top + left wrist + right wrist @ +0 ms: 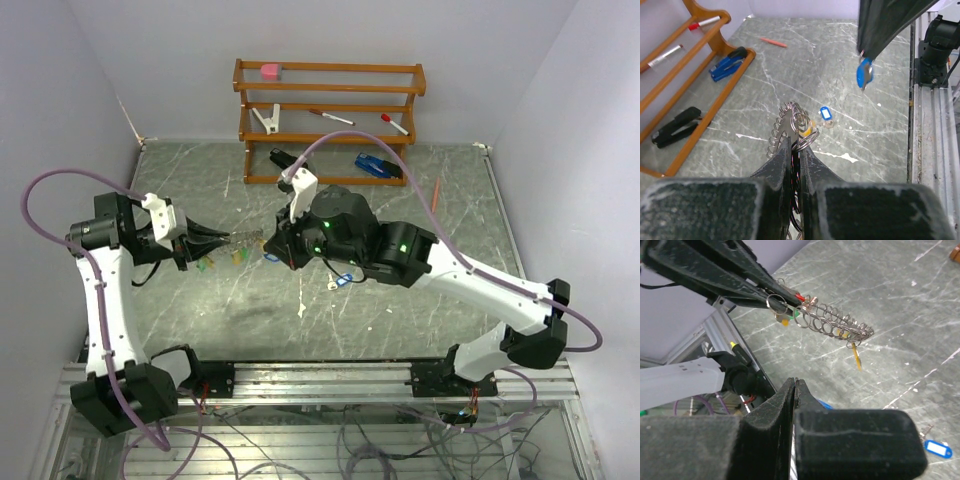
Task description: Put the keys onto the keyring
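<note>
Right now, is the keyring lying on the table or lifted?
Lifted: left fingers pinch the keyring clear above the table.

No text, label or number can be read anywhere.

the keyring [237,240] hangs over the middle of the table [420,320], clamped in the left gripper [792,145] on its left. the right gripper [794,385] is just right of it, with a key [864,73] dangling beneath. another key [826,114] lies on the table below them. the rack [330,68] stands behind.
</note>
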Controlling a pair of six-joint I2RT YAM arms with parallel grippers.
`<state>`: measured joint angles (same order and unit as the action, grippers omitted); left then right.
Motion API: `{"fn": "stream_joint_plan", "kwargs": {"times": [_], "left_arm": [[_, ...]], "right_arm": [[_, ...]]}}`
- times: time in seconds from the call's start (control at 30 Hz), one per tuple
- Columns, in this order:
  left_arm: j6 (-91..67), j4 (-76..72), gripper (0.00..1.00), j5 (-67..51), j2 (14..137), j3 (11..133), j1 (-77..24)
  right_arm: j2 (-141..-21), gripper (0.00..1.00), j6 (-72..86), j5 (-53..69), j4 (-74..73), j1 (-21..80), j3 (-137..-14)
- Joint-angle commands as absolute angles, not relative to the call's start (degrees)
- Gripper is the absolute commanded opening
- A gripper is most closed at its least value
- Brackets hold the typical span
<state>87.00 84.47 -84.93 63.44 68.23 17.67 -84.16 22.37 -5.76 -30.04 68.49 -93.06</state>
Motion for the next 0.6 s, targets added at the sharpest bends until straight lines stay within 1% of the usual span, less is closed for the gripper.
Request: {"fn": "stream_joint_plan", "kwargs": {"times": [0.0, 0.2, 0.4, 0.57], "left_arm": [[89.5, 85.3, 0.07, -90.9, 60.9, 71.3, 17.2], [86.5, 85.2, 0.07, -91.0, 58.6, 71.3, 17.2], [88.2, 85.4, 0.07, -90.9, 57.1, 69.9, 17.2], [89.0, 85.3, 0.07, -90.9, 57.3, 69.9, 17.2]], "right_arm": [[-87.1, 0.0, 26.0, -2.4, -29.2, 67.5, -95.0], [-89.6, 0.0, 27.7, 0.2, -29.1, 66.9, -98.8], [-92.8, 0.0, 30.0, 3.1, -29.0, 66.9, -103.3], [-93.2, 0.0, 31.7, 4.4, -28.1, 66.2, -104.2]]}}
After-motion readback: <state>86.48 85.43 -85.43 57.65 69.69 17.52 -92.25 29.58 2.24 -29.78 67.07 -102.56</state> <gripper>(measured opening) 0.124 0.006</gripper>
